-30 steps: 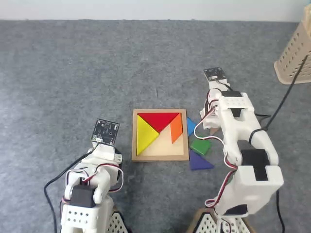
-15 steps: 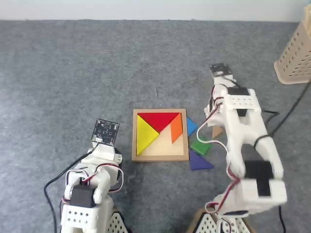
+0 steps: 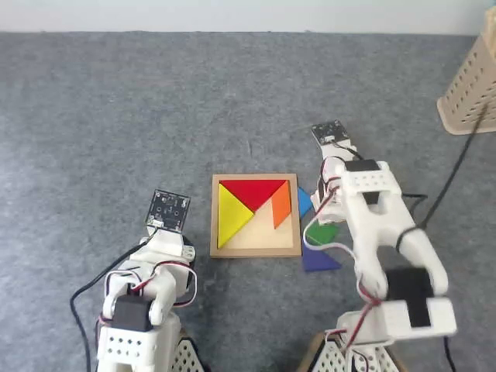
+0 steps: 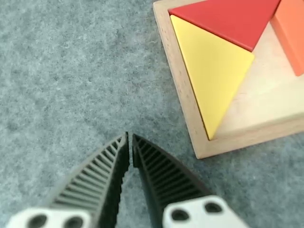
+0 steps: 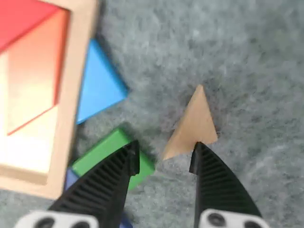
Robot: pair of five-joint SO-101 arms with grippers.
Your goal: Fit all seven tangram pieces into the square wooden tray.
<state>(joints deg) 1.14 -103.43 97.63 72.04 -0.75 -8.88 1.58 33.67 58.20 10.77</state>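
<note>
Your right tool (image 5: 165,147) open, tan triangle (image 5: 194,126) between its tips, your left tool (image 4: 129,137) closed, wooden tray (image 4: 183,90) just ahead

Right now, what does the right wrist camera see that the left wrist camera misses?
Right wrist view: a blue wooden triangle, a green wooden square and a pale bare-wood triangle, with the open right gripper at the pale one. Left wrist view: a yellow wooden triangle and the shut left gripper. Both: the square wooden tray, its red triangle and orange piece.
</note>
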